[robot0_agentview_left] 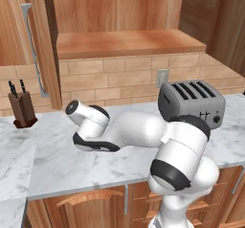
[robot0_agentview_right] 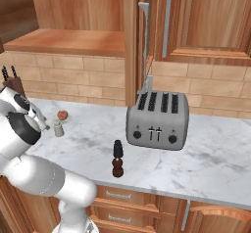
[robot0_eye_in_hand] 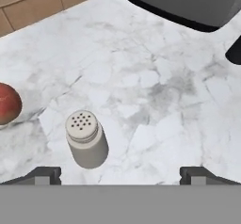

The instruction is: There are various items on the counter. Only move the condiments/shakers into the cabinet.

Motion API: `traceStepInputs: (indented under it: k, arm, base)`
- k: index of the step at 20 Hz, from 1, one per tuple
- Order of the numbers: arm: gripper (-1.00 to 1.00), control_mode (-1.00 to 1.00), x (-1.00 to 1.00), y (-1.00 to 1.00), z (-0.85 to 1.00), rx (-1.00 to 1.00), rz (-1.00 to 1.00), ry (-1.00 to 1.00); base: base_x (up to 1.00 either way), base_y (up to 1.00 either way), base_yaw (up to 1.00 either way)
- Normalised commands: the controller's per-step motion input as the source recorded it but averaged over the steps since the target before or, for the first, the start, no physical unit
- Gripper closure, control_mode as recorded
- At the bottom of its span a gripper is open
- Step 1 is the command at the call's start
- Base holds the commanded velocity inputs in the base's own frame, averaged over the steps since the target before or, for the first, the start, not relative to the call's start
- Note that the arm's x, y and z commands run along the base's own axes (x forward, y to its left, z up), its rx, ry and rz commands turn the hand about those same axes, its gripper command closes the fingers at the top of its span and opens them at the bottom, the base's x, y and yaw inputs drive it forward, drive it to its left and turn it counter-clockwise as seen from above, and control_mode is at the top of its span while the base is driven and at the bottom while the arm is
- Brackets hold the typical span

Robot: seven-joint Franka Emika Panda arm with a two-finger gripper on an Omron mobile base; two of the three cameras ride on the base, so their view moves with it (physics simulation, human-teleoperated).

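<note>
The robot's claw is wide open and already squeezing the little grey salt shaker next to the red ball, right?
Not quite. The claw is wide open, but it isn't squeezing anything. In the hand view the grey salt shaker stands free on the counter between the open fingertips, closer to one and touching neither. The red ball does sit beside it.

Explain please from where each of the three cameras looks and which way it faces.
Left base view: behind the arm to its left, facing the counter, toaster and cabinet; the white arm rises at lower right.
Right base view: behind to its right, facing the same toaster, pepper mill and grey shaker; arm at lower left.
Hand view: looks down past the open gripper at the grey shaker and the reddish ball.
Both base views share the toaster.
</note>
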Motion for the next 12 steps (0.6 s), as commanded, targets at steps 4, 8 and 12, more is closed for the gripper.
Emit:
traceStepInputs:
  k: [4,8,12]
  arm:
    - [-1.00,-1.00,0.10,0.09,-0.20,-0.02,-0.18,-0.11]
    - [-1.00,-1.00,0.14,0.17,-0.16,-0.04,-0.23,-0.13]
    - [-1.00,-1.00,0.24,0.03,-0.06,-0.06,-0.20,-0.05]
  base:
    - [0.00,0.00,0.00]
    - [0.00,0.00,0.00]
    - [0.00,0.00,0.00]
